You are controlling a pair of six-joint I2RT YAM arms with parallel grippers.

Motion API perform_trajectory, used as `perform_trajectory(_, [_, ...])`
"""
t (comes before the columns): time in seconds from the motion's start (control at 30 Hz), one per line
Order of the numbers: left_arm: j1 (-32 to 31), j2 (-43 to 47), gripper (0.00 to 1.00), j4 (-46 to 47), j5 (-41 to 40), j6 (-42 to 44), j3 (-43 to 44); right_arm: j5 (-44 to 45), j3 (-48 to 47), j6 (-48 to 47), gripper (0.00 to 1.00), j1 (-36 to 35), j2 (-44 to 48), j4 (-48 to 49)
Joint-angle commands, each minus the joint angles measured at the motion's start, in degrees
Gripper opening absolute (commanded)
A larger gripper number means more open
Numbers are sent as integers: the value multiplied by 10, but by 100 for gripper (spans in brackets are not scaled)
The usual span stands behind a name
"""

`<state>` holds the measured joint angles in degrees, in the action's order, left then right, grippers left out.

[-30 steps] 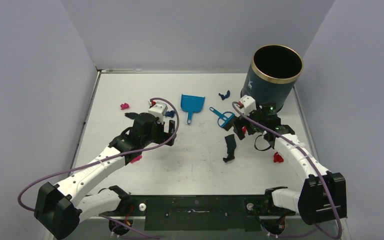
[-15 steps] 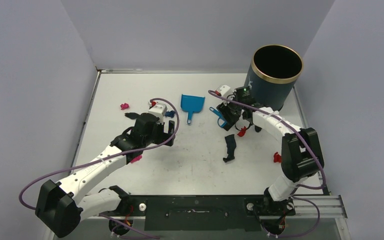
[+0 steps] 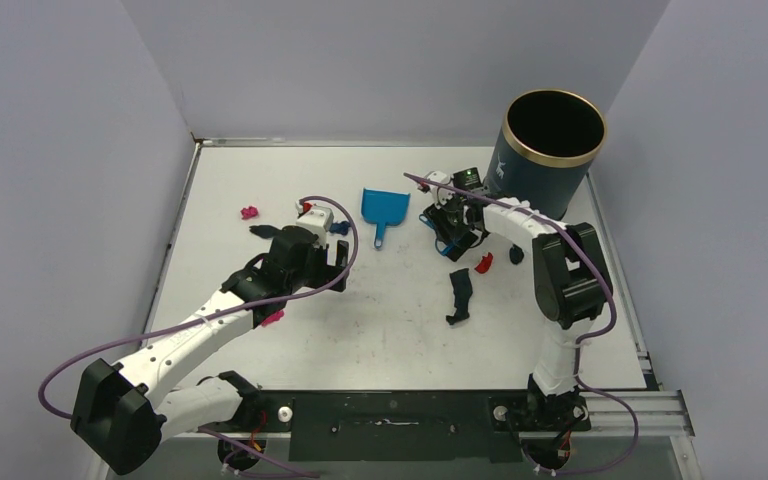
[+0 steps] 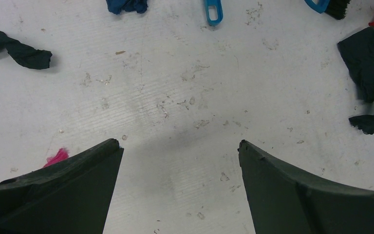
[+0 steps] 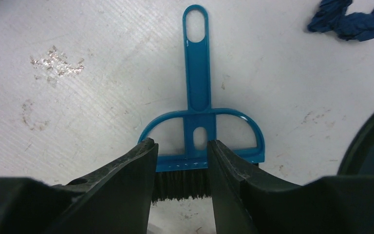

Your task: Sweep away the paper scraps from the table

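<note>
Blue brush point(image 5: 197, 87) (inside right gripper point(image 5: 181, 144))

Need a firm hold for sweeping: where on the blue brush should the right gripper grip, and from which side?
Probably the central stem by the bristles of the brush, from straight above. It lies flat, and the arch's openings either side give the fingers of the right gripper room to pinch.

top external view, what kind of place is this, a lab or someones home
Most likely a robotics lab test cell: two robot arms bolted at the edge of the table, plain walls boxing it in, and staged props: paper scraps, dustpan, bin.
</note>
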<state>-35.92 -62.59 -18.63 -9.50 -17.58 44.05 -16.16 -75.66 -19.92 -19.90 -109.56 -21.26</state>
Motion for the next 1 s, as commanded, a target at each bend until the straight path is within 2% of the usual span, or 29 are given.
perform_trajectory(0.0, [-1, -1, 89, 7, -9, -1, 26, -18, -20, 12, 42, -15, -1, -14])
perform_trajectory(0.8, [-2, 3, 89, 5, -12, 1, 25, -34, -26, 8, 27, -21, -43, -41])
perform_trajectory(0.97, [-2, 2, 89, 4, -14, 3, 26, -38, -29, 7, 11, -21, -50, -51])
